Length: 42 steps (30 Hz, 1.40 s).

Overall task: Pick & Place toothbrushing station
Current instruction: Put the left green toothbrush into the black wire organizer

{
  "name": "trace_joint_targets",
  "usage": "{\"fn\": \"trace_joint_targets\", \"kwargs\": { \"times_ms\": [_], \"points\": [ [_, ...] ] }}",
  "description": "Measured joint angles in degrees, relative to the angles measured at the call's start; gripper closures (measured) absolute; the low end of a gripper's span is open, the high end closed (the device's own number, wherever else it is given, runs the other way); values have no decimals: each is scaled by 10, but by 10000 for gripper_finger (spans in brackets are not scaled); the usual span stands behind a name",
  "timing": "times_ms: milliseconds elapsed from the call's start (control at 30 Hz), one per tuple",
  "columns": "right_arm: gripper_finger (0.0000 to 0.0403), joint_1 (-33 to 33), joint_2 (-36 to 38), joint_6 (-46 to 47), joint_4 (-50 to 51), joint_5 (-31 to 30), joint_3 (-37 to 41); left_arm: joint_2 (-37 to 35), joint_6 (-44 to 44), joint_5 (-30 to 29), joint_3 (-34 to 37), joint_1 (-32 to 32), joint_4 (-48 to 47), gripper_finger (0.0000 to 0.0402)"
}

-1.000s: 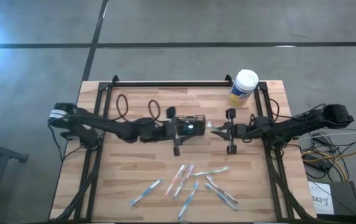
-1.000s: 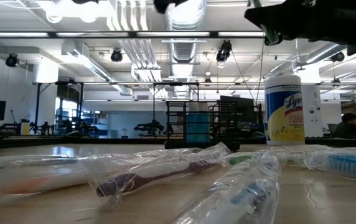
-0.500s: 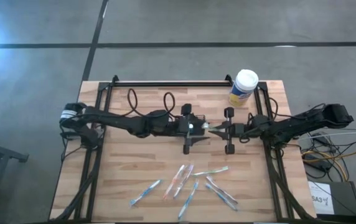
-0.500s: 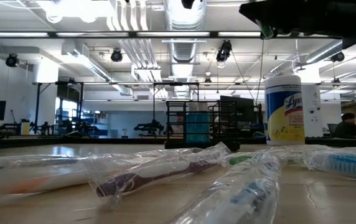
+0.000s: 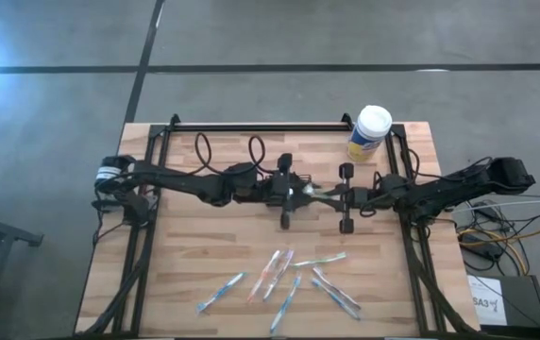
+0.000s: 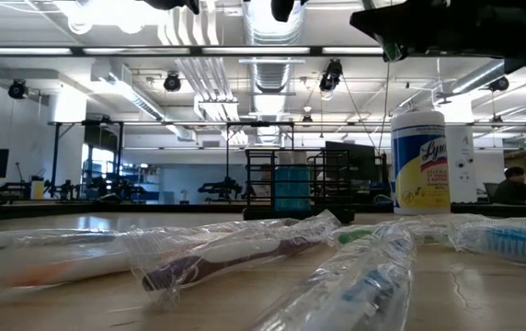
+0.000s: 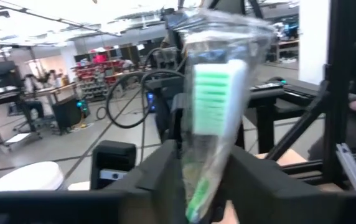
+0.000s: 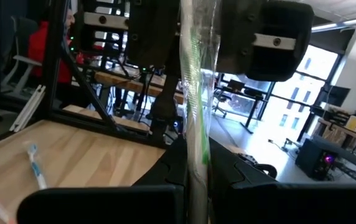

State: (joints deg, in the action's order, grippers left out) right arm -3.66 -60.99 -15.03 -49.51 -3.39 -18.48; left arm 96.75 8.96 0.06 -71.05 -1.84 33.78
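Note:
A toothbrush in a clear wrapper [image 5: 318, 194], with green bristles [image 7: 214, 93], hangs level over the middle of the table. It spans the gap between my two grippers. My left gripper [image 5: 300, 193] comes from the table's left and is closing on one end. My right gripper [image 5: 334, 195] comes from the right and is shut on the other end. In the high view my left gripper hides the black wire caddy. In the low view the caddy [image 6: 291, 184] stands on the table at mid-depth. My left gripper has the wrapper's end [image 7: 201, 180] between its two fingers [image 7: 159, 171], just short of the green bristles. The fingers reach in level from the table's left and lie along the brush. That end is lifted clear of the table. My right gripper pinches the wrapped handle [image 8: 196, 158] between its two fingers [image 8: 172, 165]. They reach in level from the table's right and lie along the brush. The brush stands edge-on and runs straight out toward my left gripper, clear of the table.
Several more wrapped toothbrushes [image 5: 284, 279] lie scattered on the near half of the table. They fill the foreground of the low view [image 6: 235, 253]. A white-lidded yellow-and-blue canister [image 5: 369, 132] stands at the back right. Black frame rails [image 5: 261, 125] run along the far edge and both sides.
My left gripper has moved toward the table's right edge, from over the caddy to the free end of the toothbrush. That end now lies between its fingers. The caddy, visible a second ago in the high view, is now covered.

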Motion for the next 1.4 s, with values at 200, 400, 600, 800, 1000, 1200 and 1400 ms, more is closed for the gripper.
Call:
{"fn": "trace_joint_targets", "kwargs": {
  "times_ms": [200,400,600,800,1000,1200,1400],
  "points": [
    [366,2,1,10,1,-35,0,-2,24,6,0,1,-9,383],
    [287,2,5,57,35,-61,0,-47,45,-10,0,2,-83,383],
    [218,2,17,94,100,-88,1,-137,63,-73,2,2,-206,384],
    [203,0,24,134,129,-87,3,-209,36,-103,78,23,-233,384],
    [230,-22,24,139,128,-82,23,-257,-21,-102,233,64,-115,384],
    [286,-42,24,140,116,-82,45,-257,-51,-83,308,89,-60,384],
    [351,-46,24,127,99,-83,59,-256,-51,-82,308,91,-64,384]
  ]
}}
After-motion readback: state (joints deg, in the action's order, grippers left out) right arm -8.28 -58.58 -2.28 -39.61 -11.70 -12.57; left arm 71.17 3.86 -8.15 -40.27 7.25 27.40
